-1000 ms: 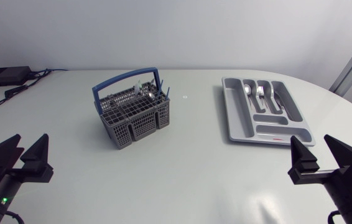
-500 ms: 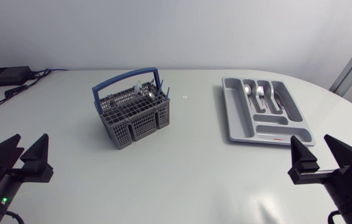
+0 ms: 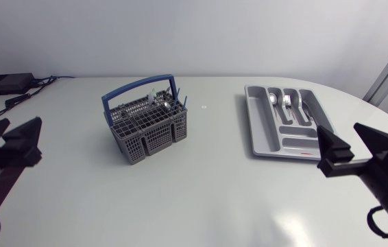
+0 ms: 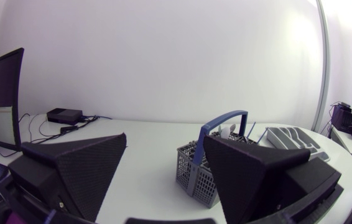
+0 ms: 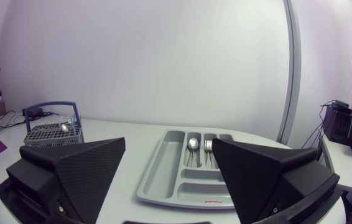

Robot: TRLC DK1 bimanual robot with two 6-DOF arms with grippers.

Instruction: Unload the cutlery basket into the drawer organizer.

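A grey cutlery basket [image 3: 147,127] with a blue handle stands left of the table's middle, with several pieces of cutlery upright in its far part. The grey drawer organizer [image 3: 263,130] lies to the right, holding a spoon [image 3: 273,101], a fork [image 3: 287,103] and another piece beside them. My left gripper [image 3: 24,121] hovers open and empty at the near left, well short of the basket [image 4: 191,171]. Open and empty as well, my right gripper [image 3: 338,127] hangs just in front of the organizer [image 5: 157,171].
A black box [image 3: 5,84] with cables sits at the table's far left corner. The basket [image 5: 51,132] is far off to the side of my right gripper [image 5: 168,140]. In the left wrist view the organizer [image 4: 291,137] lies beyond the basket.
Both arms have risen from their low position; the left gripper shifted toward the far left, the right gripper toward the organizer. Basket and organizer have not moved.
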